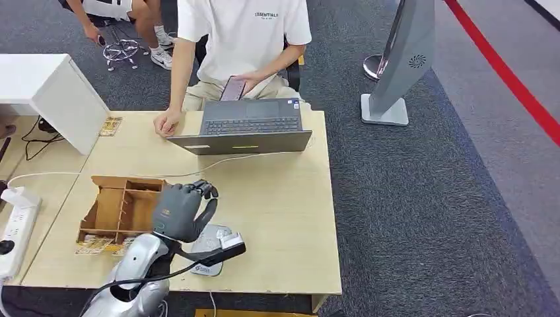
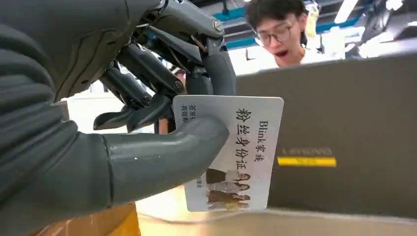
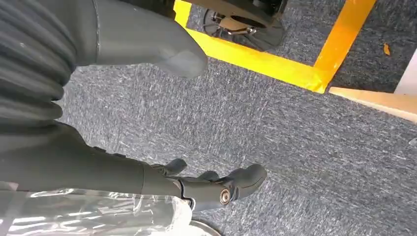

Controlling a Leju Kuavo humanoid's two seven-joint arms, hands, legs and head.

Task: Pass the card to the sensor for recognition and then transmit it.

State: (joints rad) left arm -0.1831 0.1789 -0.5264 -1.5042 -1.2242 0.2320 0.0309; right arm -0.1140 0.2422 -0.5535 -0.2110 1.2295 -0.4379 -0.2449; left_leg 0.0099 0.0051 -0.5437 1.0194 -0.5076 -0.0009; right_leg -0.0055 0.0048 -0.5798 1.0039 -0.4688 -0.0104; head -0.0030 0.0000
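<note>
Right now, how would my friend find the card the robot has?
Start at the wooden table with the laptop. In front of the laptop, the left hand pinches a white card. It alone has black Chinese writing and a small photo of people.

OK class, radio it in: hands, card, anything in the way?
Left hand pinches card above the table. Right hand open over carpet. Laptop directly ahead of card.

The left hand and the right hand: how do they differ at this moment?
The left hand pinches a white printed card above the table; the right hand holds nothing. The left is raised facing the laptop; the right hangs over grey carpet. Both have grey thumbs and darker fingers.
</note>
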